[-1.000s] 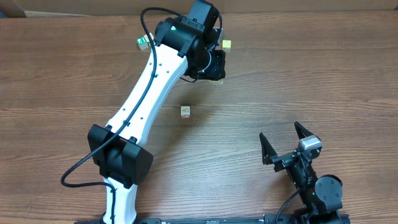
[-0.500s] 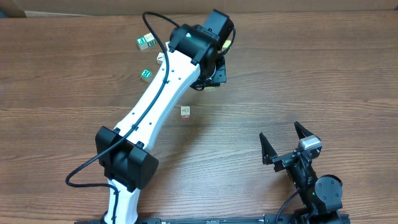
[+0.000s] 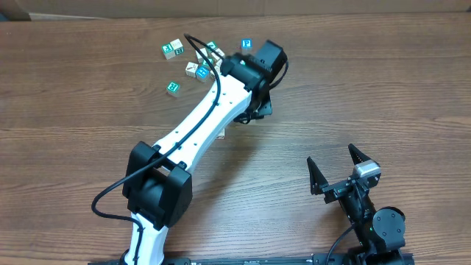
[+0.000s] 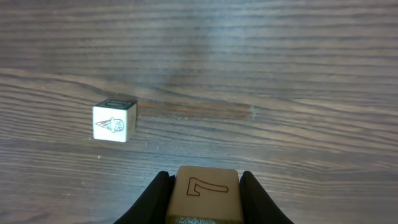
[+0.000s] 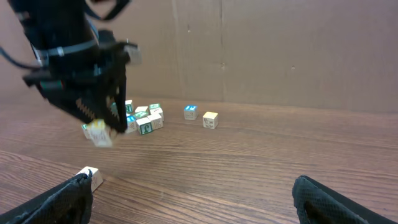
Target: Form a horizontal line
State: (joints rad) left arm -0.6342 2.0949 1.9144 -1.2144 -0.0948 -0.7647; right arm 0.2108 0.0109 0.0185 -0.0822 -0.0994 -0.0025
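The left gripper (image 4: 207, 185) has its fingers pulled in narrow and pinches a yellow cube (image 4: 207, 194) by two sides; the cube hangs above the table (image 4: 292, 68) and does not touch it; its face shows a brown outline mark that looks like a 7. A white cube (image 4: 114, 121) lies alone on the wood, ahead and to the left of the yellow cube in the left wrist view, and the two are apart; its side has a small dark grey drawing of an ice-cream cone, and its top has a dark frame I cannot read. These two cubes are all there is of the line, and they do not touch. From above, the long white left arm (image 3: 195, 129) lies over both cubes and partly hides them. Far off near the back edge sits a loose pile of white and teal cubes (image 3: 193, 69); one teal cube (image 3: 174, 88) lies a little apart from it, and a blue-marked cube (image 3: 246, 44) sits next to the arm's wrist; their letters are too small to read. A brown cardboard wall (image 5: 280, 50) stands behind the table. The right gripper (image 3: 332, 158) rests near the front edge, well away from all the cubes, with its fingers spread wide and nothing between them.
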